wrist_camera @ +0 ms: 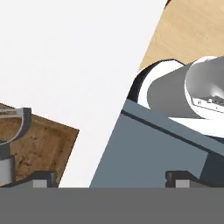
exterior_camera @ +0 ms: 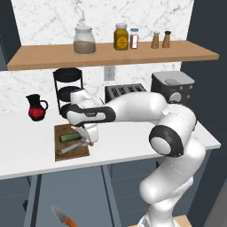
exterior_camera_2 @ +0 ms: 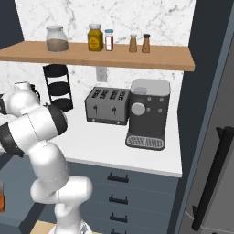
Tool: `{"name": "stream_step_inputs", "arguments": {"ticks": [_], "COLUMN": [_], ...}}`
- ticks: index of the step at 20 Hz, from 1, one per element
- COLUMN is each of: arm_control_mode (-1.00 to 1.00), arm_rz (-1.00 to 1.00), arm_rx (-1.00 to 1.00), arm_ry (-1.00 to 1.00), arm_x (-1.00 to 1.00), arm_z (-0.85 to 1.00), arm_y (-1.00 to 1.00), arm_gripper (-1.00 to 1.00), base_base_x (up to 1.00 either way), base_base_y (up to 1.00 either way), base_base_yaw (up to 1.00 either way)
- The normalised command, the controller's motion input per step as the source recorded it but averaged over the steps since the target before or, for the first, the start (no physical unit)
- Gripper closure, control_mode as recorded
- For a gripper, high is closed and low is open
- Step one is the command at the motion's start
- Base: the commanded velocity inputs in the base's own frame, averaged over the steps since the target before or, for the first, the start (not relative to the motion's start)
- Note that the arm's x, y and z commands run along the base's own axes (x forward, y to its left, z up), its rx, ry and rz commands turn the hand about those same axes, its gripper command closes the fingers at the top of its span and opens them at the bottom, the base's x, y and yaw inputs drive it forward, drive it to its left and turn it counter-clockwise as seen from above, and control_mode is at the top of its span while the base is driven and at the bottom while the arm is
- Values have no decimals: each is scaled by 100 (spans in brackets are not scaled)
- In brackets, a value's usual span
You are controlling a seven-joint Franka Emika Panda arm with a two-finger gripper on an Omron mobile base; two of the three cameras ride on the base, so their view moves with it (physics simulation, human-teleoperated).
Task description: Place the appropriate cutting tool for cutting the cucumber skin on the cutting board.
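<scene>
So the peeler [exterior_camera: 72,147] is lying flat on the dark wooden cutting board [exterior_camera: 59,155] near the counter's [exterior_camera: 26,155] front edge, right beside the cucumber [exterior_camera: 70,137], which sits on the same board a bit further back. The gripper [exterior_camera: 87,138] hangs just over the peeler's head end, and in the hand view its two fingertips [wrist_camera: 41,179] are spread wide with nothing between them, the forked peeler head off to the left. Also there's an orange-handled knife [exterior_camera: 62,217] down in the open drawer.
</scene>
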Motion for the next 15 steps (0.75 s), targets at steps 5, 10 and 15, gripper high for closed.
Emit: {"name": "stream_step_inputs", "arguments": {"ticks": [5, 10, 15], "arm_control_mode": [-100, -100, -100], "arm_rz": [0, 0, 0], "arm_rx": [0, 0, 0], "arm_ry": [-14, -16, -7], "arm_x": [-20, 0, 0], "arm_z": [49, 42, 24], "arm_y": [-81, -75, -62], "arm_gripper": [-100, -100, -100], "base_base_x": [0, 0, 0], "base_base_y": [0, 0, 0], "base_base_yaw": [0, 0, 0]}}
